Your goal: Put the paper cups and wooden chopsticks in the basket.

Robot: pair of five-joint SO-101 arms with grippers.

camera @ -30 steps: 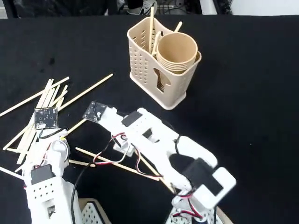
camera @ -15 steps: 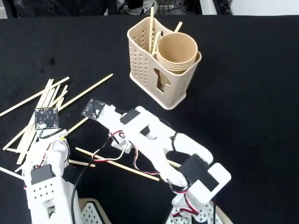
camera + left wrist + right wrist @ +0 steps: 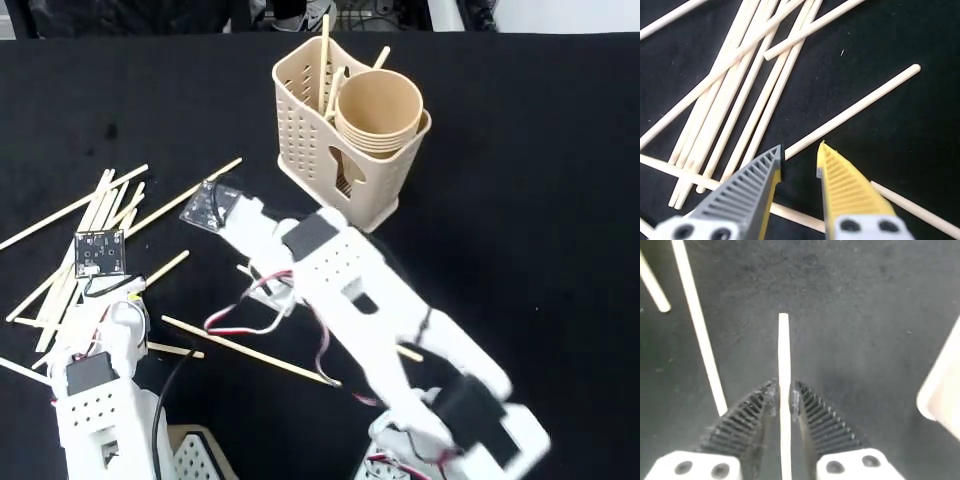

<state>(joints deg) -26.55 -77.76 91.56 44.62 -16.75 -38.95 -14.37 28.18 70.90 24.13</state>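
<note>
- Wooden and pale, the held chopstick (image 3: 784, 345) is clamped between the two dark jaws of the right gripper (image 3: 784, 387). Its free end points out past the fingertips over the black table (image 3: 855, 300).
- Beside it in the right wrist view, two loose chopsticks (image 3: 697, 335) lie flat on the table, apart from the gripper. A cream edge, apparently the basket's, shows on the other side.
- Across the table in the high view, the paper cups (image 3: 380, 100) stand nested in a stack in one compartment of the cream basket (image 3: 310, 150). A few upright chopsticks (image 3: 324, 45) poke out of the compartment next to them.
- Lower over the table, the left gripper (image 3: 800, 154) hangs with its grey and yellow jaws apart and grips nothing. Its fingertips sit either side of a single chopstick (image 3: 855, 107) that lies on the table below.
- Just beside that stick, a pile of chopsticks (image 3: 735, 95) lies crossed and overlapping. In the high view it is well apart from the basket.
- Between the two arms' bases a long chopstick (image 3: 250, 350) lies slantwise, and the right arm (image 3: 350, 290) stretches diagonally above the table between pile and basket.
</note>
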